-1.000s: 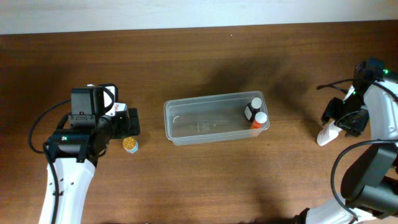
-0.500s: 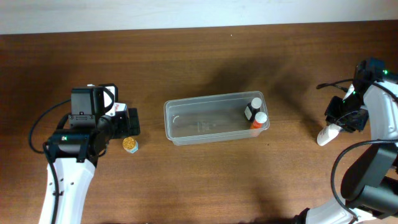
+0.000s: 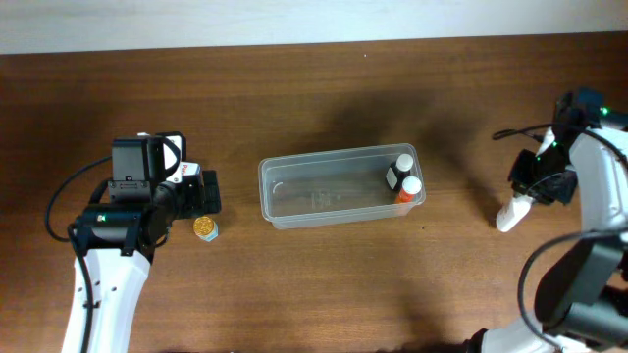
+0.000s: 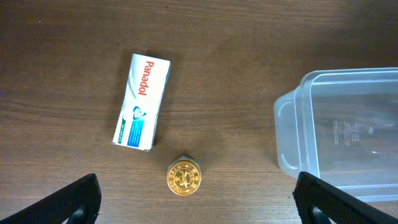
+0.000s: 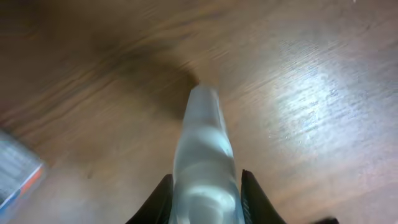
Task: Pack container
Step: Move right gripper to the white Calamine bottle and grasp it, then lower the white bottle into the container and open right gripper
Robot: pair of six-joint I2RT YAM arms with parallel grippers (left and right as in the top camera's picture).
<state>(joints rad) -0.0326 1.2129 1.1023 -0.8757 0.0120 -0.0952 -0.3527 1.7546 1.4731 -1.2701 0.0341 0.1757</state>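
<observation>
The clear plastic container [image 3: 339, 186] sits mid-table with two small white-capped bottles [image 3: 403, 176] at its right end; its left end shows in the left wrist view [image 4: 339, 137]. My left gripper [image 3: 201, 192] is open and empty above a gold-lidded jar [image 4: 184, 177] and a white Panadol box [image 4: 141, 101]. My right gripper [image 3: 538, 184] at the far right is shut on a white tube [image 3: 510, 213], which fills the right wrist view [image 5: 203, 162] between the fingers [image 5: 254, 194].
The gold-lidded jar [image 3: 205, 227] stands left of the container. The table's back edge meets a white wall at the top. In the right wrist view a corner of the container with the orange-labelled bottle [image 5: 18, 171] shows blurred at the lower left.
My right gripper has shifted slightly left with the white tube in it. The left arm and the container have not moved.
</observation>
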